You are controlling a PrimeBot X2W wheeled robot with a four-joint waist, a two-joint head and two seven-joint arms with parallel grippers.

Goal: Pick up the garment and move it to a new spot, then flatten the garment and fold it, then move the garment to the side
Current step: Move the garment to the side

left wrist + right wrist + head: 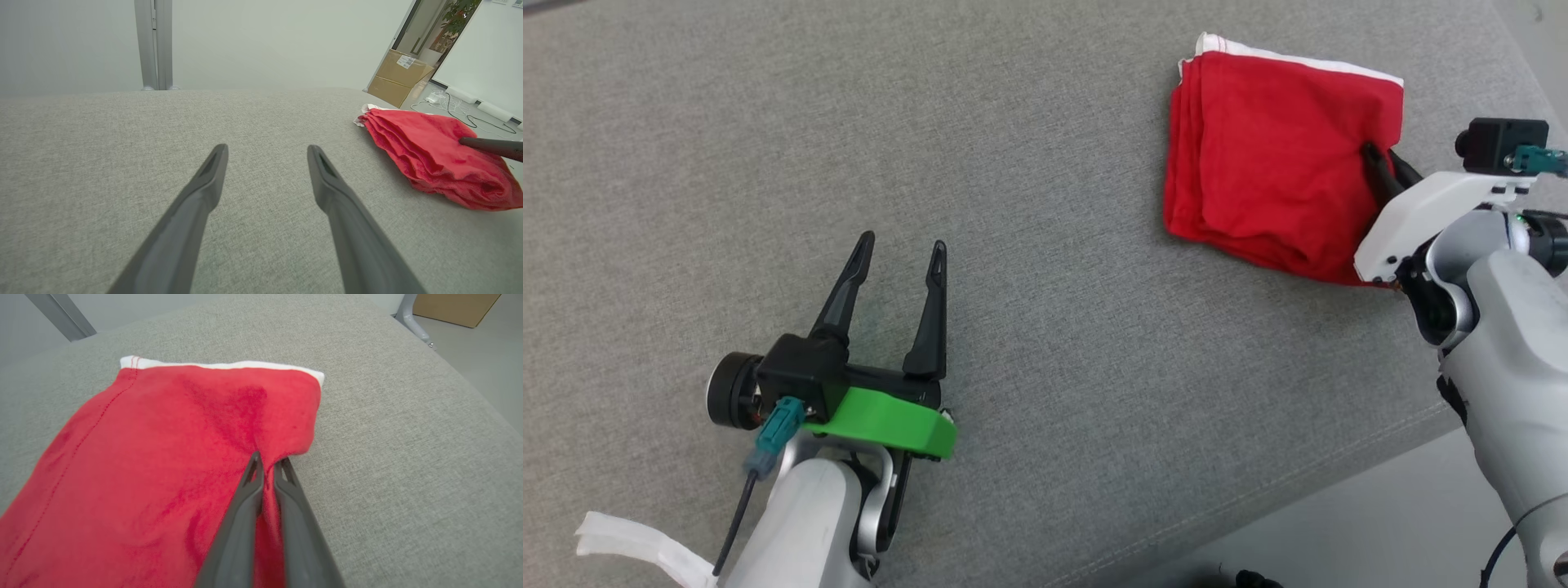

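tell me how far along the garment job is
Folding looks done: the red cloth garment with white trim lies in stacked layers on the grey fabric surface. In hand: right claw shut on its edge. Remaining: moving it aside. Left claw stands open.

surface: grey fabric cushion point(1045, 163) | beyond: cardboard box point(402, 77), metal post point(153, 45), floor cables point(449, 104)

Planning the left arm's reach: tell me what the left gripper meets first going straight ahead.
Likely just bare grey cushion; the red garment lies to the right of where the left gripper points.
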